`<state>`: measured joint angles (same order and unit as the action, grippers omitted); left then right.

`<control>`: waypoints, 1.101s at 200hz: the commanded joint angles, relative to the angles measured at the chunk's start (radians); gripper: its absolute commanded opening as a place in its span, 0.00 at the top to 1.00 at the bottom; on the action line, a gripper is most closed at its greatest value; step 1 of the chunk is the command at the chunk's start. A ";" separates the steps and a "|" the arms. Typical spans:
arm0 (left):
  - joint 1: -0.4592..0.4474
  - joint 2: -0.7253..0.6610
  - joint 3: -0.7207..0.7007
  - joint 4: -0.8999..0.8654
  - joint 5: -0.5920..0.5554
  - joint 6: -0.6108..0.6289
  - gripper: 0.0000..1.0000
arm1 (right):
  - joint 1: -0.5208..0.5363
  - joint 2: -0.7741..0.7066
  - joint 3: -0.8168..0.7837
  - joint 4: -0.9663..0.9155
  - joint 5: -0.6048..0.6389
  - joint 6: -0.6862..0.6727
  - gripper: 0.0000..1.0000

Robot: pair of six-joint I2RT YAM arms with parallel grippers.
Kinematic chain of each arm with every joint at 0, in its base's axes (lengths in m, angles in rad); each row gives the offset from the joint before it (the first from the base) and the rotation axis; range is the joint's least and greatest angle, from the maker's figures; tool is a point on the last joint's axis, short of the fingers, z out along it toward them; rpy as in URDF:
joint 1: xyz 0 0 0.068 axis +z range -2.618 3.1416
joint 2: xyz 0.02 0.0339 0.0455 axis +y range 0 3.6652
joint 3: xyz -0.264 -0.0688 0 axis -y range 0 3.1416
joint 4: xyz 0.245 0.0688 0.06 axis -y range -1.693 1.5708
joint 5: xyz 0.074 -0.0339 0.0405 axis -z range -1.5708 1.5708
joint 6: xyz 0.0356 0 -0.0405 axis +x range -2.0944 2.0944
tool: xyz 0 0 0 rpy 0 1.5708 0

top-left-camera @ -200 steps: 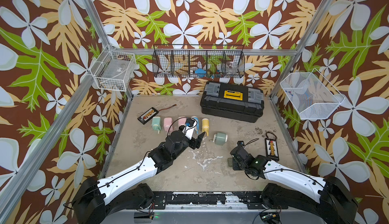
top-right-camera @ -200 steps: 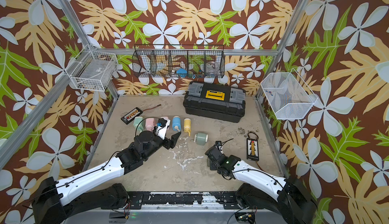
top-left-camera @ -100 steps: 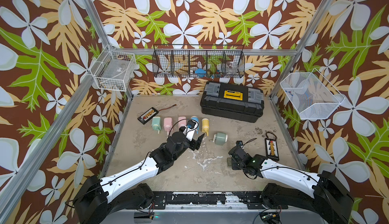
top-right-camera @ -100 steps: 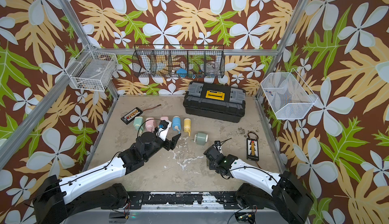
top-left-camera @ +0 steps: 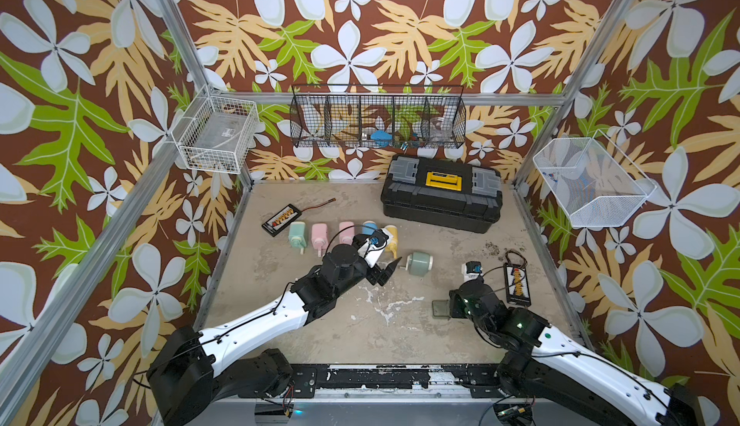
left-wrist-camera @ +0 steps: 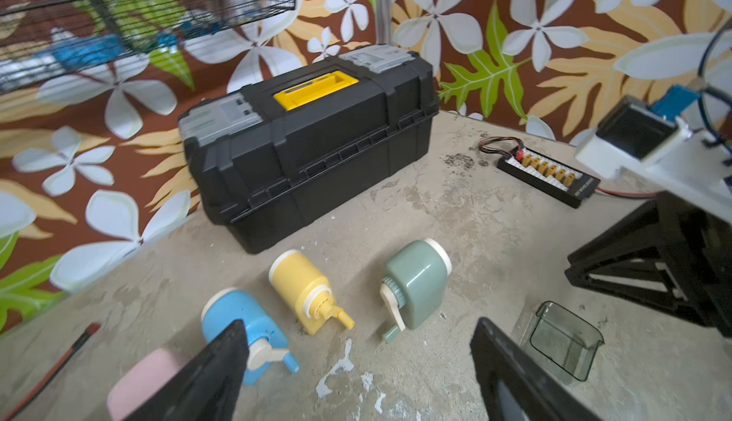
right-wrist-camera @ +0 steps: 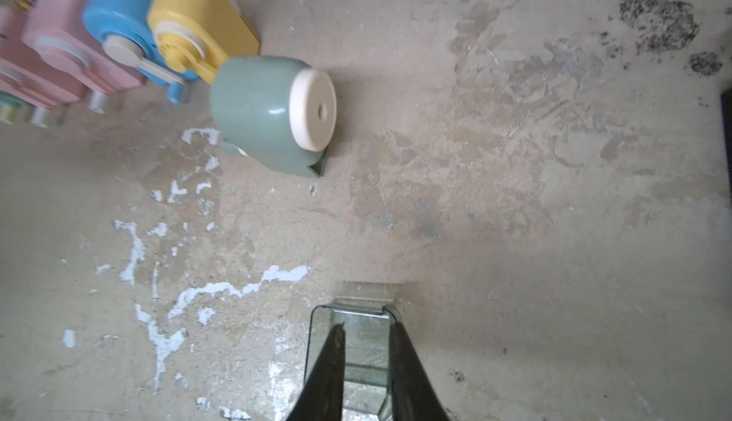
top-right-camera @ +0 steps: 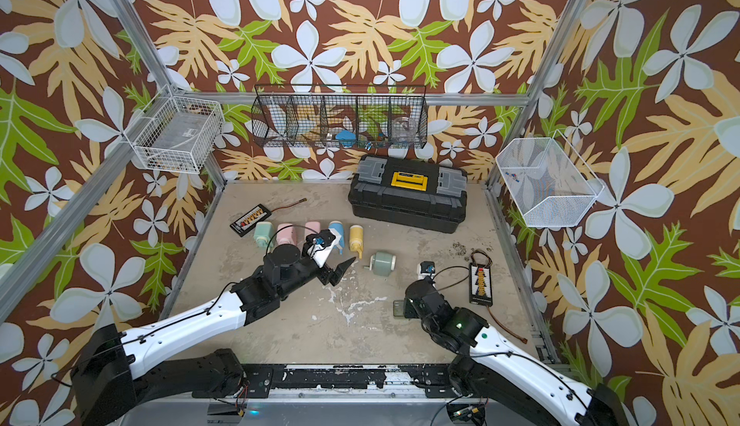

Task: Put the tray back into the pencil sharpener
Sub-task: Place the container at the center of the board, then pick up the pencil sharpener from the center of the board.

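Note:
The tray point(top-left-camera: 439, 309) point(top-right-camera: 399, 308) point(left-wrist-camera: 564, 343) is a clear greenish tub lying on the table, open side up. My right gripper point(right-wrist-camera: 366, 328) point(top-left-camera: 452, 308) hovers above it, jaws a little open. Both fingers are clear of the tray point(right-wrist-camera: 352, 320). The green pencil sharpener point(top-left-camera: 419, 263) point(top-right-camera: 382, 263) point(left-wrist-camera: 416, 280) point(right-wrist-camera: 269, 110) rests on the table apart from the tray, crank toward my left arm. My left gripper point(left-wrist-camera: 356, 363) point(top-left-camera: 385, 272) hovers just left of the sharpener, wide open and holding nothing.
A row of mint, pink, blue and yellow sharpeners point(top-left-camera: 344, 233) lies behind my left gripper. A black toolbox point(top-left-camera: 440, 199) stands at the back. Connector boards lie at back left point(top-left-camera: 281, 219) and right point(top-left-camera: 516, 284). Pencil shavings point(top-left-camera: 490, 247) are scattered beyond the tray. Wire baskets hang on the walls.
My left gripper's jaws have spread wider and shifted slightly toward the green sharpener. My right gripper's jaws, shut before, have parted a little at the tray.

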<state>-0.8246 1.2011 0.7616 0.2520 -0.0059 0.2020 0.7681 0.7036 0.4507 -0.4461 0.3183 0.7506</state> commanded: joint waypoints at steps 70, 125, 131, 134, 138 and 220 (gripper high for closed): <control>0.007 0.403 0.353 -0.347 0.329 0.435 0.07 | -0.001 -0.204 -0.006 -0.034 0.081 -0.009 0.78; 0.024 0.640 0.619 -0.571 0.423 0.641 0.07 | 0.000 -0.222 -0.012 -0.034 0.060 -0.005 0.78; 0.027 0.665 0.652 -0.601 0.426 0.649 0.08 | 0.000 -0.221 -0.012 -0.032 0.059 -0.005 0.78; 0.029 0.678 0.670 -0.617 0.427 0.653 0.08 | -0.001 -0.221 -0.012 -0.032 0.059 -0.006 0.78; 0.029 0.696 0.694 -0.636 0.428 0.659 0.09 | 0.000 -0.222 -0.013 -0.032 0.058 -0.007 0.78; 0.049 0.952 0.969 -0.795 0.379 0.699 0.15 | -0.001 -0.216 -0.017 -0.021 0.028 -0.020 0.78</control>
<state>-0.7860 2.1098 1.6695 -0.4637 0.3805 0.8742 0.7673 0.4862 0.4335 -0.4774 0.3546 0.7425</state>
